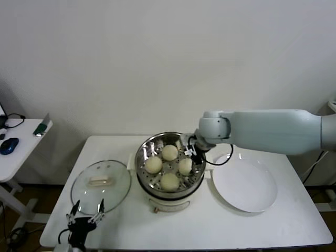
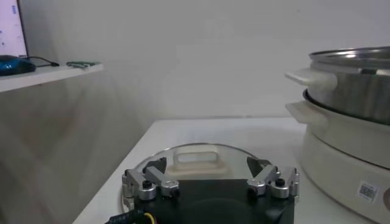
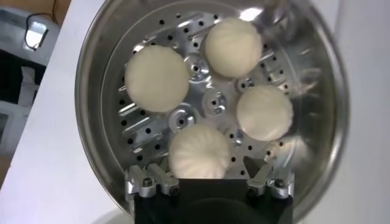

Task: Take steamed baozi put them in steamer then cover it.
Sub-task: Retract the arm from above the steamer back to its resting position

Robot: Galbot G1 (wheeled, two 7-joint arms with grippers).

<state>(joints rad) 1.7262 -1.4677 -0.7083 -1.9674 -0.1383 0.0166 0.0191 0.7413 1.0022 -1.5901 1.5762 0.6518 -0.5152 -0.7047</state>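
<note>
All four baozi (image 1: 169, 167) sit in the steamer (image 1: 144, 152). The right gripper (image 3: 209, 181) hangs empty, parted, above it. The lid (image 1: 101, 182) lies left of it, uncovered step pending; the left gripper (image 1: 84, 213), spread, waits beside the lid.

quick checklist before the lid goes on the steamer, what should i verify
1. All four baozi inside the steamer: ok, none on the plate.
2. Buns below the steamer rim so the lid seats: looks ok from the right wrist view, though only seen from above.
3. Right gripper clear of the steamer: not ok, it hangs open right above the basket, holding nothing.
4. Cover reachable: ok, flat on the table left of the steamer, handle up.
5. Left gripper ready: ok, open, just short of the cover, not touching.
6. Cord by the rim out of the way: cannot tell.
</note>
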